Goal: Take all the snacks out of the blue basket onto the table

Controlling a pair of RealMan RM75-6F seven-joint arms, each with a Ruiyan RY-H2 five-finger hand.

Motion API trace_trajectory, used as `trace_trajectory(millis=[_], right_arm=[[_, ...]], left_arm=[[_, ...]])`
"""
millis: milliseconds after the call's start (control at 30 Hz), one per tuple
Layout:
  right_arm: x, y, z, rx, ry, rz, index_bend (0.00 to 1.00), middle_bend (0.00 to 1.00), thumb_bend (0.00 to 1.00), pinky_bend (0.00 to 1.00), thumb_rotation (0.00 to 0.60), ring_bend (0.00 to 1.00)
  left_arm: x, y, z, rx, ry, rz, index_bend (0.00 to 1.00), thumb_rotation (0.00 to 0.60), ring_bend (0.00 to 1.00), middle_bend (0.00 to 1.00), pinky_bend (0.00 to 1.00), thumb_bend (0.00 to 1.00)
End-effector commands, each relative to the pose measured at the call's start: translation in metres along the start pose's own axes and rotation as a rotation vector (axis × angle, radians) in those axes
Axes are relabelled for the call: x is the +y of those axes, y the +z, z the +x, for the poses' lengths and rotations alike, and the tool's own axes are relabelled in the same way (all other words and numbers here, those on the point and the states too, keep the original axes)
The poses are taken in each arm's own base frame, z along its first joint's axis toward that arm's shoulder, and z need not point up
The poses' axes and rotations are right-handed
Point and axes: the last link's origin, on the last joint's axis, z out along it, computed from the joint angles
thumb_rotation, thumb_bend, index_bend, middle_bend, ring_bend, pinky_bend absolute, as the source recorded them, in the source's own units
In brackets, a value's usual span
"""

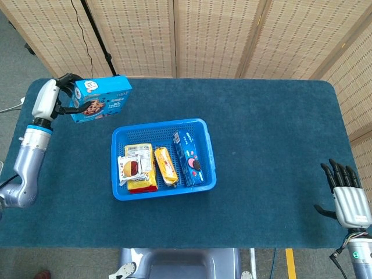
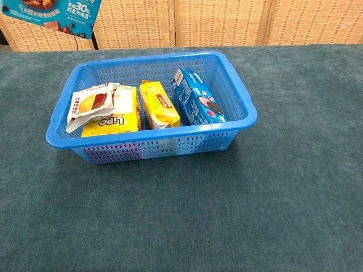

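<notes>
Left hand up over the far-left corner of the blue surface, fingers clamped on the cookie box, box well clear of the blue basket. In the basket, below and right of those fingers: a white snack packet on a yellow pack, a yellow biscuit pack, a blue Oreo box. Right hand at the near right edge, fingers spread, holding nothing.
</notes>
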Motion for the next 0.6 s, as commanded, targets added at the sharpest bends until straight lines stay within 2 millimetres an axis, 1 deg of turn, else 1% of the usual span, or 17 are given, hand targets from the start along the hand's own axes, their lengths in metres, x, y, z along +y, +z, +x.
trace_trajectory(millis=[33, 200, 233, 267, 300, 333, 367, 400, 433, 467, 500, 600], right_arm=[[-0.002, 0.0, -0.001, -0.004, -0.001, 0.003, 0.0, 0.0, 0.0, 0.0, 0.6, 0.0], [-0.004, 0.001, -0.003, -0.012, -0.006, 0.007, 0.0, 0.0, 0.0, 0.0, 0.6, 0.0], [-0.004, 0.001, -0.004, -0.013, -0.008, 0.007, 0.0, 0.0, 0.0, 0.0, 0.6, 0.0], [-0.004, 0.001, -0.004, -0.014, -0.007, 0.006, 0.0, 0.0, 0.0, 0.0, 0.6, 0.0], [-0.004, 0.002, -0.004, -0.015, -0.006, 0.005, 0.0, 0.0, 0.0, 0.0, 0.6, 0.0], [-0.004, 0.002, -0.004, -0.015, -0.006, 0.004, 0.0, 0.0, 0.0, 0.0, 0.6, 0.0], [-0.004, 0.002, -0.004, -0.014, -0.007, 0.003, 0.0, 0.0, 0.0, 0.0, 0.6, 0.0], [-0.004, 0.002, -0.004, -0.014, -0.007, 0.002, 0.0, 0.0, 0.0, 0.0, 0.6, 0.0], [-0.004, 0.001, -0.004, -0.015, -0.006, 0.002, 0.0, 0.0, 0.0, 0.0, 0.6, 0.0], [-0.004, 0.001, -0.004, -0.015, -0.005, 0.002, 0.0, 0.0, 0.0, 0.0, 0.6, 0.0], [-0.003, 0.001, -0.004, -0.014, -0.005, 0.002, 0.0, 0.0, 0.0, 0.0, 0.6, 0.0], [-0.003, 0.001, -0.003, -0.012, -0.002, 0.001, 0.0, 0.0, 0.0, 0.0, 0.6, 0.0]], left_arm=[[-0.059, -0.003, -0.003, 0.014, 0.061, 0.15, 0.64, 0.6, 0.51, 0.61, 0.57, 0.35], [-0.099, -0.006, -0.022, -0.006, 0.144, 0.254, 0.64, 0.6, 0.5, 0.61, 0.57, 0.35], [-0.108, -0.007, -0.029, -0.025, 0.154, 0.285, 0.63, 0.6, 0.47, 0.6, 0.57, 0.35], [-0.111, -0.008, -0.034, -0.041, 0.152, 0.297, 0.59, 0.6, 0.44, 0.56, 0.55, 0.34], [-0.113, -0.009, -0.039, -0.06, 0.148, 0.303, 0.5, 0.6, 0.35, 0.46, 0.51, 0.32], [-0.114, -0.009, -0.042, -0.079, 0.143, 0.303, 0.32, 0.6, 0.22, 0.28, 0.43, 0.26], [-0.114, -0.01, -0.047, -0.109, 0.131, 0.298, 0.14, 0.6, 0.1, 0.12, 0.3, 0.18], [-0.112, -0.01, -0.048, -0.127, 0.115, 0.29, 0.06, 0.6, 0.04, 0.04, 0.21, 0.12], [-0.107, -0.009, -0.048, -0.13, 0.086, 0.273, 0.0, 0.6, 0.0, 0.0, 0.1, 0.05], [-0.102, -0.009, -0.045, -0.119, 0.051, 0.245, 0.0, 0.6, 0.0, 0.0, 0.02, 0.01], [-0.097, -0.008, -0.042, -0.1, 0.024, 0.213, 0.0, 0.6, 0.0, 0.0, 0.0, 0.0], [-0.08, -0.009, -0.028, -0.043, -0.007, 0.092, 0.0, 0.6, 0.0, 0.0, 0.0, 0.0]])
